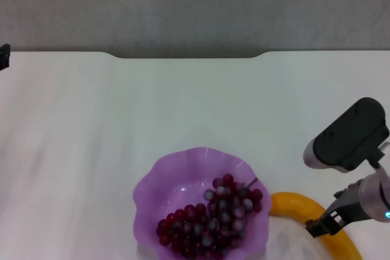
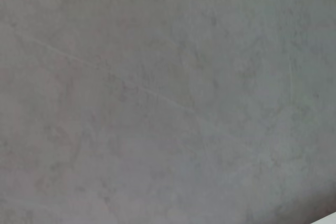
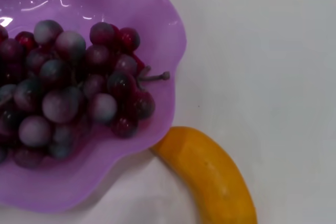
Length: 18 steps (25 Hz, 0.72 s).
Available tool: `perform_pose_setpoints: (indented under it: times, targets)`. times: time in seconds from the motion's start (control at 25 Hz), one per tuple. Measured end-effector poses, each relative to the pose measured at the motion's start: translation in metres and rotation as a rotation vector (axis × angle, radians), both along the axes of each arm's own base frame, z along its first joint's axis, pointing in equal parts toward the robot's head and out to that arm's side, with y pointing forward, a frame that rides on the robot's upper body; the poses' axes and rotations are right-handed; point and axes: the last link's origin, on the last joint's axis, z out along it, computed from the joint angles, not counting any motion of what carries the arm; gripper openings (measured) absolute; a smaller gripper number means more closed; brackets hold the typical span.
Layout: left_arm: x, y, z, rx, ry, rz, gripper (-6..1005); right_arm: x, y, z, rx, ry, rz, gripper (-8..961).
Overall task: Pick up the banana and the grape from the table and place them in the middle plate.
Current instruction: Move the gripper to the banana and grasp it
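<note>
The grape bunch [image 1: 210,217] lies inside the purple scalloped plate [image 1: 152,187] at the near middle of the white table [image 1: 183,101]. The yellow-orange banana [image 1: 292,205] lies on the table, touching the plate's right rim. My right gripper [image 1: 323,226] hangs just above the banana's middle, and the arm hides part of it. The right wrist view shows the grapes [image 3: 68,93] in the plate [image 3: 157,14] and the banana [image 3: 210,177] beside the rim. My left gripper [image 1: 3,57] barely shows at the far left edge.
The table's far edge has a shallow notch [image 1: 186,56], with a grey wall behind it. The left wrist view shows only a plain grey surface [image 2: 168,98]. White tabletop [image 3: 262,51] stretches to the right of the banana.
</note>
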Motion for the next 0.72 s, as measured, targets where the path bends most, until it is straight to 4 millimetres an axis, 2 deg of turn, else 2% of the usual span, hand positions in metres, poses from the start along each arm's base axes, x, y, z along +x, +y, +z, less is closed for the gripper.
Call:
perform_pose_setpoints:
  times: [0.72]
  targets:
    - [0.001, 0.0, -0.001, -0.005, 0.004, -0.002, 857, 0.019, 0.01, -0.013, 0.003, -0.003, -0.042, 850]
